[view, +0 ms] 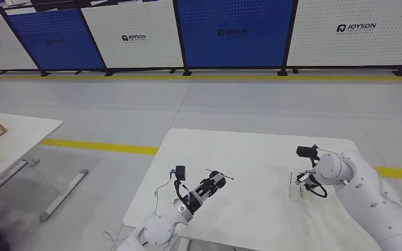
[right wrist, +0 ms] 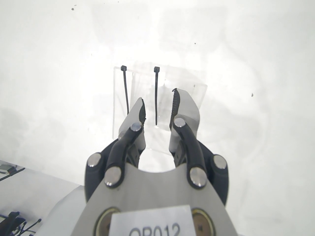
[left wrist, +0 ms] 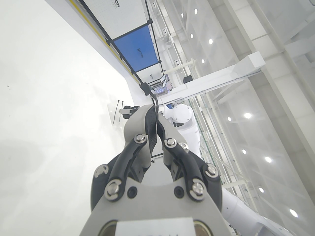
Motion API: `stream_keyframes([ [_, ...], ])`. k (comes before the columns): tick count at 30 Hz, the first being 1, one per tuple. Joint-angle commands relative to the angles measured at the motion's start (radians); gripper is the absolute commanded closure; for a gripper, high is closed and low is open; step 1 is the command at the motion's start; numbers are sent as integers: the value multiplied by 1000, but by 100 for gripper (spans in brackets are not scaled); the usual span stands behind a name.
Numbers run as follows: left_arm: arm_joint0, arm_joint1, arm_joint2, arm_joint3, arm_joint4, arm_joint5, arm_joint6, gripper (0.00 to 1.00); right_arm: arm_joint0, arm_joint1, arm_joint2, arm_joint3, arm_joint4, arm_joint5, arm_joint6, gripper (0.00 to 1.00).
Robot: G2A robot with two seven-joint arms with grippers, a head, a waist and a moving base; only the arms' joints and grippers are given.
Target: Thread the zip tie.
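**Zip tie check: one tie in left gripper, two on clear sheet**

Ref. landmark: clear sheet (view: 294, 187) (right wrist: 192, 92), lying on the white table (view: 251, 150) at the robot's right side.

1. Left gripper (view: 217, 181) (left wrist: 154, 114): well apart from the sheet, to its left per top view. Fingers pressed together, pinching a black zip tie (view: 227, 177) (left wrist: 147, 89). The tie's square head sticks out past the fingertips in the left wrist view. In the top view the strap shows as a thin dark line crossing the gripper, both ends free, clear of the table.

2. Right gripper (view: 303, 179) (right wrist: 158, 95): directly over the sheet. Fingers spread, nothing held. Whether the fingertips touch the sheet: cannot tell.

3. On the sheet: two more black ties, both straight, approx. parallel, heads at the sheet edge far from the right gripper.
   - Centre tie (right wrist: 156, 94): lies in the gap between the spread fingers, touching neither as far as seen.
   - Side tie (right wrist: 125, 87): just outside one finger, near the sheet's side edge; its tail end is hidden behind that finger.

4. Left wrist view also shows the sheet (left wrist: 110, 114) far off w/ both ties on it and the right gripper beside it.
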Motion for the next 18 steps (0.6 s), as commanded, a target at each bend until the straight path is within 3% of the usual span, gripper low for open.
stream_keyframes([
  [1,0,0,0,0,0,0,0,100,8,-6,-4,21,5,-7,-1,78],
  [8,0,0,0,0,0,0,0,100,33,-31,-26,85,15,-26,-6,78],
  [15,0,0,0,0,0,0,0,100,54,-52,-39,138,25,-50,-2,92],
  [16,0,0,0,0,0,0,0,100,57,-54,-39,146,28,-56,-2,100],
  [18,0,0,0,0,0,0,0,100,61,-58,-40,155,28,-66,-3,100],
])
